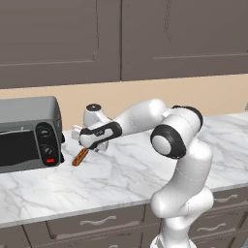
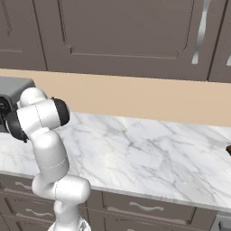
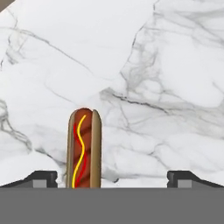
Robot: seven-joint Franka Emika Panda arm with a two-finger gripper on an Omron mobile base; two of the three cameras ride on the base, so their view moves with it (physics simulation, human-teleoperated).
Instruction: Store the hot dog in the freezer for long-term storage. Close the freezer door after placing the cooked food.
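Note:
The hot dog [image 3: 83, 148] lies flat on the white marble counter, an orange-brown bun with a red sausage and a yellow squiggle. In the hand view it sits between the two fingertips, closer to the left one [image 3: 41, 178], with its near end cut off at the bottom. My gripper [image 3: 113, 180] is open and hangs just above it, holding nothing. From the left base view the hot dog [image 1: 80, 157] pokes out below and left of the gripper [image 1: 97, 145], right beside the toaster oven. The freezer and the freezer door are out of view.
A grey toaster oven [image 1: 29, 138] stands on the counter [image 1: 145, 167] just left of the hot dog. Brown wall cabinets [image 2: 126, 31] hang overhead and drawers [image 1: 97, 222] run under the counter edge. A small dark object [image 2: 229, 150] shows at the far right.

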